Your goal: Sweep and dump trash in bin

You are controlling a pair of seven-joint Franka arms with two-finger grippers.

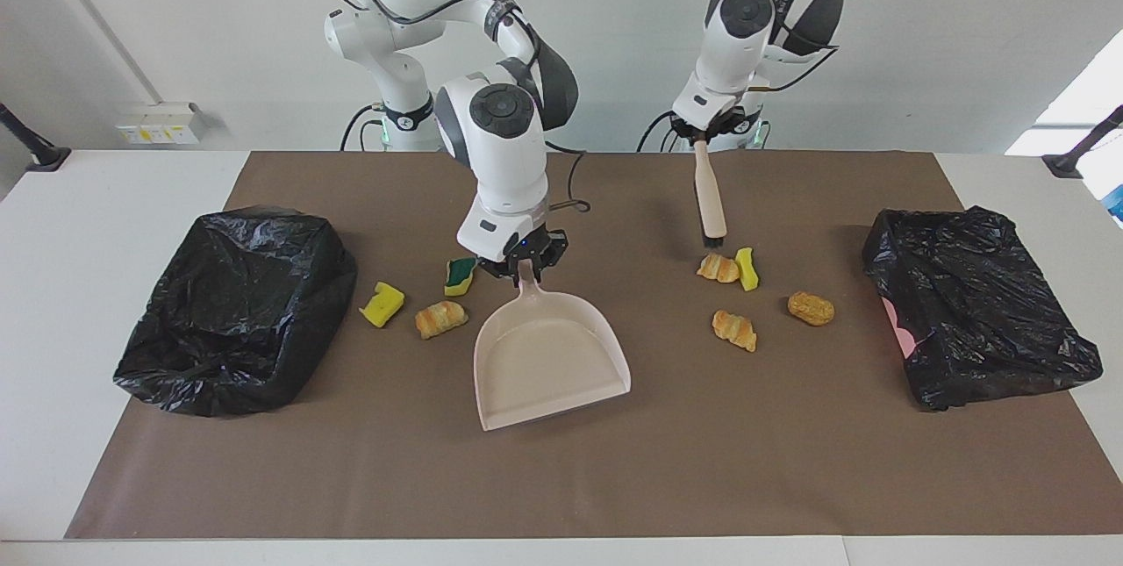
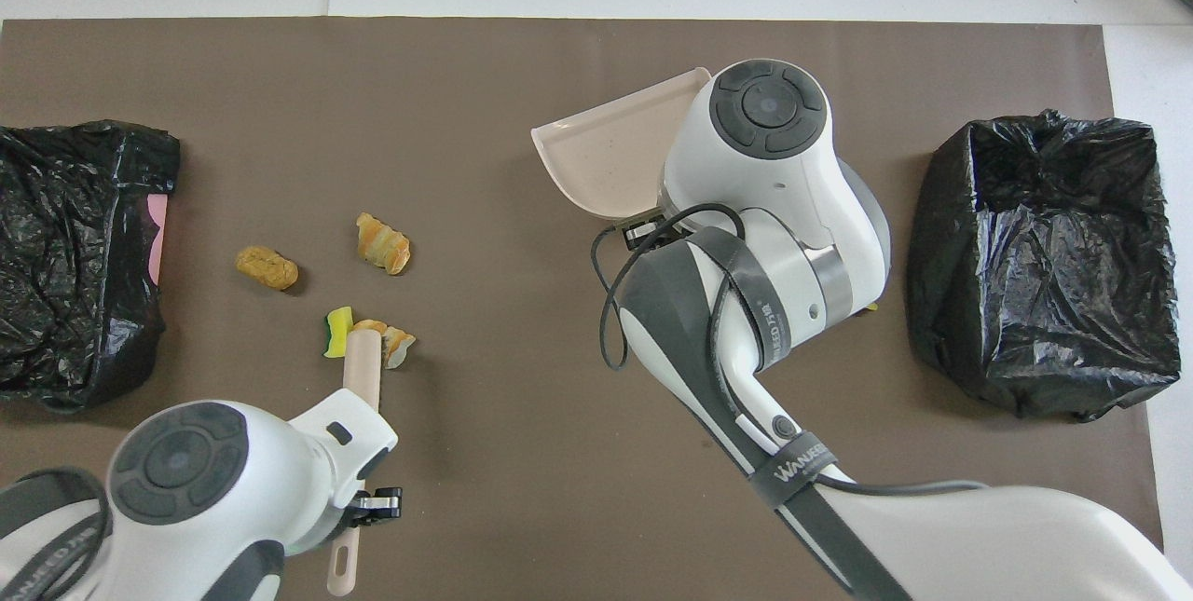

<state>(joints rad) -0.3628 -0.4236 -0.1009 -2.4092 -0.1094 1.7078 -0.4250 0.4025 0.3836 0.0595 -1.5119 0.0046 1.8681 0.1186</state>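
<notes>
Sweeping has not begun: all seven trash pieces [image 1: 727, 297] lie loose on the tabletop [image 1: 561, 478], three at the dustpan's [image 1: 548, 360] ten o'clock, four at its two o'clock, while right claw [image 1: 525, 269] grips dustpan, left claw [image 1: 702, 132] brush [image 1: 709, 197].

Right gripper [image 1: 525, 266] holds the dustpan [image 1: 548, 355]; left gripper [image 1: 700, 138] holds the brush [image 1: 709, 197]

Facing camera high, looks at robots across brown mat [image 1: 561, 478]; overhead looks steeply down; both share mat.
</notes>
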